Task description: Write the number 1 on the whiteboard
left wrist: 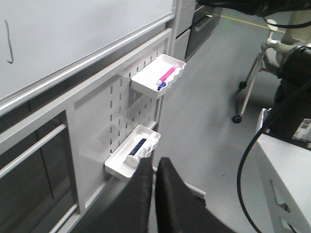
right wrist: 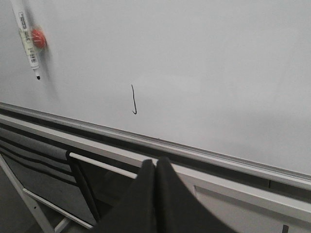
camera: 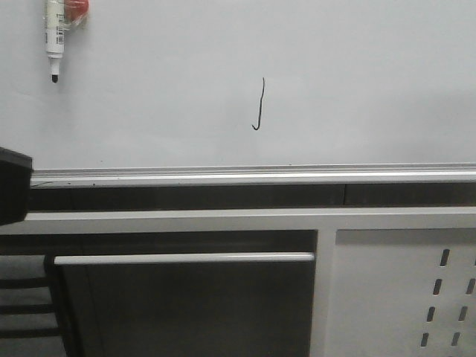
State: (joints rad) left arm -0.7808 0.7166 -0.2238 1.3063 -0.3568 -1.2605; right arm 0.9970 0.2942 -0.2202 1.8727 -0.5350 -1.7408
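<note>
Ink on the whiteboard (camera: pixel 357 82) forms the number 1 (camera: pixel 259 104), a thin black, nearly upright stroke with a small hook turning left at its foot, sitting a little above the board's silver rail (camera: pixel 253 175). A white marker (camera: pixel 55 37) with a black tip hangs tip-down at the board's upper left, beside something red. The left hand (left wrist: pixel 154 167) has its dark fingers pressed together, empty, well short of two white trays on the perforated panel (left wrist: pixel 99 111). The right hand (right wrist: pixel 155 165) is likewise pressed together, empty, apart from the board and pointing towards it below the stroke.
</note>
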